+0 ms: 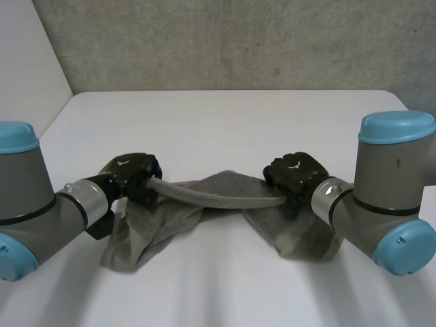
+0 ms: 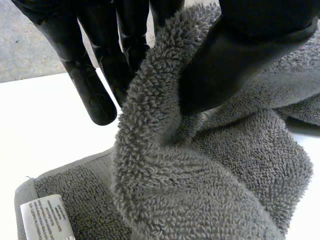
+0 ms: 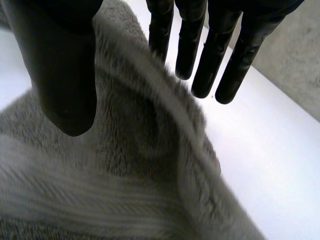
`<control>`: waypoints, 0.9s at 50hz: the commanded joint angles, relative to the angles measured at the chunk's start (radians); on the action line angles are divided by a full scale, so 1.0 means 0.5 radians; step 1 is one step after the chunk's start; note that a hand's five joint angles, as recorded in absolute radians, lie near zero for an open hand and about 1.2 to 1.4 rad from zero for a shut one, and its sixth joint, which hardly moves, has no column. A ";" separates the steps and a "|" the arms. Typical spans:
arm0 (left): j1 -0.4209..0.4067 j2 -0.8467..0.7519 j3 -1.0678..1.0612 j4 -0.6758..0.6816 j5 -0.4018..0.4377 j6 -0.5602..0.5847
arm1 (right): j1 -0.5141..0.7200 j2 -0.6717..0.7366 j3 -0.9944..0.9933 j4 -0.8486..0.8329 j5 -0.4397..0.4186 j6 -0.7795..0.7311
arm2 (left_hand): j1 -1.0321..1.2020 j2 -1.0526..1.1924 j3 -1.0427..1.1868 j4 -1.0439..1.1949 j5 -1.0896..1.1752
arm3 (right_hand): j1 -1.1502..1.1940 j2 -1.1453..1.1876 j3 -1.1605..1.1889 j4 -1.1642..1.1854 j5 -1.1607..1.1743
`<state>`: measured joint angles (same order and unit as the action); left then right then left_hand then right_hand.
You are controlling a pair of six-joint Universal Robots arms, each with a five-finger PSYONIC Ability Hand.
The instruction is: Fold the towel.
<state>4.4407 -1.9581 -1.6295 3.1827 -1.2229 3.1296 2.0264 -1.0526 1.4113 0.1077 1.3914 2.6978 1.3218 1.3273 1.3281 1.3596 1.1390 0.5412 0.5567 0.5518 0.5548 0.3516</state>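
Note:
A grey towel (image 1: 218, 194) lies bunched on the white table (image 1: 225, 122), with one edge pulled up into a ridge between my two hands. My left hand (image 1: 133, 172) is at the ridge's left end. In the left wrist view its thumb (image 2: 240, 55) and fingers (image 2: 95, 95) pinch a fold of the towel (image 2: 200, 190). My right hand (image 1: 296, 176) is at the ridge's right end. There its fingers (image 3: 200, 65) are straight and stand apart from the thumb (image 3: 65, 75), and the towel (image 3: 125, 175) lies loose under the palm.
A white care label (image 2: 47, 217) is sewn at a towel corner below my left hand. A grey concrete wall (image 1: 238, 41) runs behind the table. Bare table stretches from the towel to the far edge.

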 commanded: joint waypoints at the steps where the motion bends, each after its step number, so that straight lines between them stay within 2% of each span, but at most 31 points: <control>1: 0.000 0.005 -0.027 0.059 -0.002 -0.007 | -0.067 0.034 0.015 -0.028 0.031 -0.002 | 0.126 0.115 0.114 0.051 0.143 | -0.096 -0.127 -0.117 -0.123 -0.066; 8: 0.013 -0.005 -0.045 0.074 0.004 0.006 | -0.156 0.053 0.064 -0.221 0.027 -0.005 | 0.126 0.115 0.114 0.051 0.143 | 0.003 -0.028 -0.018 -0.024 0.033; 9: 0.016 -0.005 -0.051 0.074 0.004 0.006 | -0.166 0.074 0.064 -0.240 0.027 -0.008 | 0.126 0.115 0.114 0.051 0.143 | 0.207 0.176 0.186 0.180 0.237; 10: 0.016 -0.005 -0.051 0.074 0.004 0.006 | -0.166 0.074 0.064 -0.240 0.027 -0.008 | 0.126 0.115 0.114 0.051 0.143 | 0.209 0.178 0.188 0.182 0.239; 11: 0.019 -0.005 -0.060 0.074 0.007 0.009 | -0.169 0.086 0.061 -0.249 0.024 -0.011 | 0.126 0.115 0.114 0.051 0.143 | 0.529 0.498 0.508 0.502 0.559; 12: 0.019 -0.005 -0.061 0.074 0.007 0.009 | -0.169 0.086 0.061 -0.249 0.024 -0.011 | 0.126 0.115 0.114 0.051 0.143 | 0.532 0.501 0.511 0.505 0.562; 14: 0.025 -0.002 -0.073 0.071 0.010 0.009 | -0.181 0.093 0.058 -0.243 0.018 -0.014 | 0.126 0.115 0.114 0.051 0.143 | 1.093 1.062 1.072 1.066 1.123; 15: 0.025 -0.002 -0.073 0.071 0.010 0.009 | -0.181 0.093 0.058 -0.243 0.018 -0.014 | 0.126 0.115 0.114 0.051 0.143 | 1.096 1.065 1.075 1.068 1.126; 17: 0.028 0.023 -0.082 0.068 0.016 0.009 | -0.193 0.056 0.058 -0.234 0.012 -0.014 | 0.132 0.121 0.120 0.056 0.149 | 1.540 1.509 1.518 1.512 1.570; 19: 0.031 0.032 -0.088 0.068 0.019 0.012 | -0.193 0.022 0.058 -0.231 0.012 -0.014 | 0.132 0.121 0.120 0.056 0.149 | 1.708 1.677 1.687 1.681 1.739; 26: 0.010 0.164 -0.061 0.044 0.013 0.009 | -0.190 -0.211 0.070 -0.160 0.003 -0.027 | 0.149 0.138 0.136 0.073 0.165 | 1.710 1.679 1.689 1.683 1.740; 28: 0.022 0.244 -0.057 0.034 0.013 0.009 | -0.193 -0.269 0.052 -0.080 -0.016 -0.033 | 0.149 0.138 0.136 0.073 0.165 | 1.710 1.679 1.689 1.683 1.740; 30: 0.034 0.406 -0.045 -0.008 0.013 0.015 | -0.218 -0.395 -0.018 0.185 -0.080 -0.060 | 0.149 0.138 0.136 0.073 0.165 | 1.710 1.679 1.689 1.683 1.740; 31: 0.034 0.406 -0.045 -0.009 0.013 0.015 | -0.218 -0.395 -0.019 0.187 -0.080 -0.060 | 0.149 0.138 0.136 0.073 0.165 | 1.710 1.679 1.689 1.683 1.740; 33: 0.068 0.577 -0.012 -0.073 0.016 0.018 | -0.291 -0.545 -0.144 0.498 -0.168 -0.140 | 0.149 0.138 0.136 0.073 0.165 | 1.710 1.679 1.689 1.683 1.740; 34: 0.068 0.578 -0.011 -0.073 0.016 0.018 | -0.291 -0.546 -0.144 0.499 -0.169 -0.140 | 0.149 0.138 0.136 0.073 0.165 | 1.710 1.679 1.689 1.683 1.740; 36: 0.141 0.700 0.056 -0.192 0.016 0.018 | -0.389 -0.659 -0.263 0.777 -0.261 -0.250 | 0.149 0.138 0.136 0.073 0.165 | 1.710 1.679 1.689 1.683 1.740; 39: 0.187 0.738 0.099 -0.269 0.019 0.021 | -0.429 -0.690 -0.338 0.883 -0.301 -0.315 | 0.149 0.138 0.136 0.073 0.165 | 1.710 1.679 1.689 1.683 1.740; 41: 0.246 0.753 0.197 -0.425 0.022 0.027 | -0.485 -0.711 -0.466 1.039 -0.325 -0.449 | 0.149 0.138 0.136 0.073 0.165 | 1.710 1.679 1.689 1.683 1.740; 45: 0.249 0.713 0.259 -0.530 0.022 0.042 | -0.506 -0.677 -0.540 1.131 -0.307 -0.588 | 0.149 0.138 0.136 0.073 0.165 | 1.710 1.679 1.689 1.683 1.740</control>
<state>4.5426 -1.5876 -1.5570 3.0120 -1.2127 3.1418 1.8030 -1.3994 1.2136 0.5850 1.2408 2.5061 1.3218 1.3411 1.3414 1.3598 1.1390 1.3130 1.3265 1.3274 1.3323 1.1558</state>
